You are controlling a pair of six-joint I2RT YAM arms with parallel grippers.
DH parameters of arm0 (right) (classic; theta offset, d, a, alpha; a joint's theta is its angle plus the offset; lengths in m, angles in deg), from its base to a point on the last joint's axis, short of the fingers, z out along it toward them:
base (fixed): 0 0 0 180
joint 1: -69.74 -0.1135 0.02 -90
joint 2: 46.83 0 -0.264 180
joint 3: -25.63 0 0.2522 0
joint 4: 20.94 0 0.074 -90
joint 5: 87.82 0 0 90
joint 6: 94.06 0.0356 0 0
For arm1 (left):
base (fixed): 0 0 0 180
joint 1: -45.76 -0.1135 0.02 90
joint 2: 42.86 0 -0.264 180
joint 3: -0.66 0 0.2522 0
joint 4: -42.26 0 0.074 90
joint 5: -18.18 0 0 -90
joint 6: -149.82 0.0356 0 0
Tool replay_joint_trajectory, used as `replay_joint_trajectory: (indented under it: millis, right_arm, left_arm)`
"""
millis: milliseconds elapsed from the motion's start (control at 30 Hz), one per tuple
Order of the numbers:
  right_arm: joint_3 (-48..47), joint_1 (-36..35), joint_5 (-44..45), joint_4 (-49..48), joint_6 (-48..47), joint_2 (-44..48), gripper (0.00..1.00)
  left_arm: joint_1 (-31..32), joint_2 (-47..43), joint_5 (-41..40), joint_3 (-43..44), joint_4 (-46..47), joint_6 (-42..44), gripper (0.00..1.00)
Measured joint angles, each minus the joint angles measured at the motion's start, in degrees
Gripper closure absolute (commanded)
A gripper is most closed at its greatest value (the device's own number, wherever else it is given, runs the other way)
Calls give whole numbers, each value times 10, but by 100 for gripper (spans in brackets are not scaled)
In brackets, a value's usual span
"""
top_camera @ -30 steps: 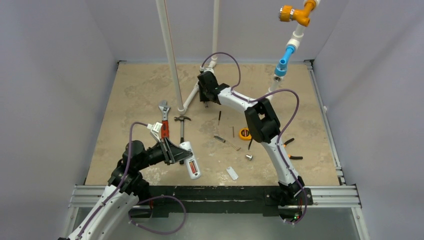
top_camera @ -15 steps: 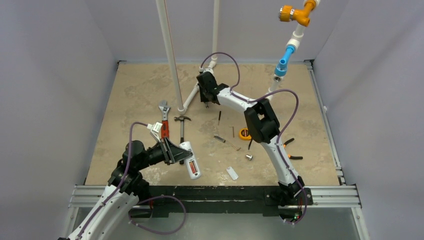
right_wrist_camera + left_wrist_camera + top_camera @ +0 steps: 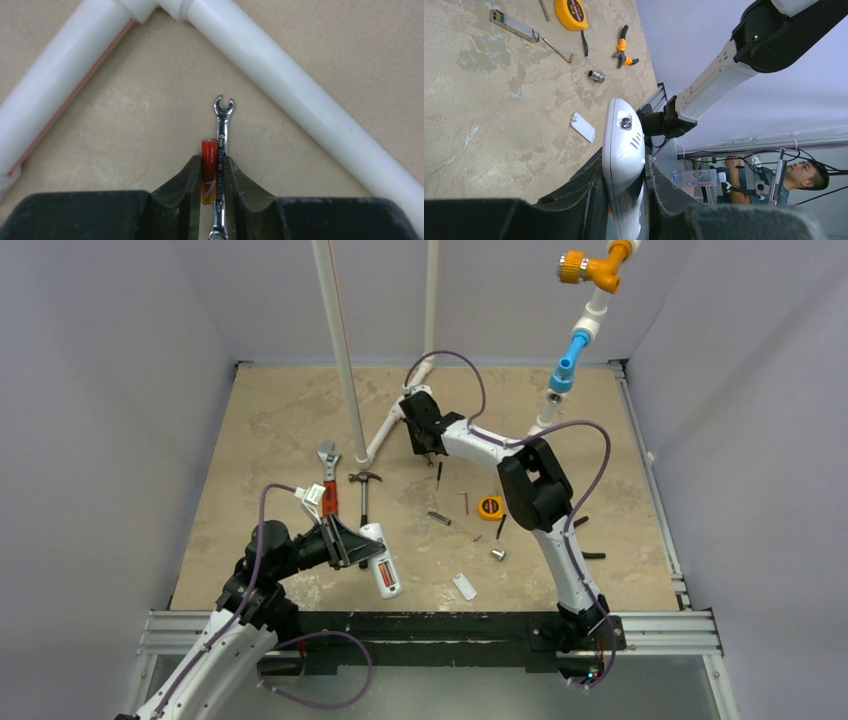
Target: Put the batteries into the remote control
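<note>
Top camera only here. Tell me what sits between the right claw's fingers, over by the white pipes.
Observer: An orange-red battery stands between the right claw's fingers.
Operator: Report anything else caught in there.
Observer: A small silver wrench lies alongside the battery, between the same fingers.
Operator: Now check the left claw's grip.
Observer: The left claw has a finger pressed against each side of the remote control, with no gap showing.

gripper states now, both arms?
Left gripper: closed on the slim white remote control.
Right gripper: closed on a tiny orange-red battery plus a small silver wrench.
</note>
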Motion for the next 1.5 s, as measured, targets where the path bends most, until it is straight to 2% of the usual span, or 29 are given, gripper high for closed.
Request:
replay_joint_trajectory:
  millis: [300, 333, 400, 467, 633, 733, 967, 1200, 1500]
  right_arm:
    - [171, -31, -1, 3, 1, 115, 87]
    - [190, -39, -1, 3, 5, 128, 83]
    - [223, -55, 0, 3, 10, 150, 65]
    - [241, -68, -1, 5, 19, 163, 54]
    - [247, -83, -1, 11, 33, 171, 47]
    - [247, -83, -1, 13, 36, 172, 47]
    - [260, -85, -2, 15, 37, 187, 55]
    - [274, -105, -6, 12, 27, 208, 54]
    - [274, -115, -7, 10, 24, 206, 66]
  left_arm:
    - [0, 1, 2, 0, 0, 0, 100]
    - [0, 1, 2, 0, -1, 0, 100]
    - [0, 1, 2, 0, -2, 0, 100]
    - [0, 2, 2, 0, -3, 0, 100]
    - [0, 7, 3, 0, -4, 1, 100]
    - [0, 7, 3, 0, -7, 2, 100]
    - [0, 4, 3, 0, -14, 2, 100]
    - [0, 3, 3, 0, -17, 2, 100]
    - [0, -2, 3, 0, -24, 2, 100]
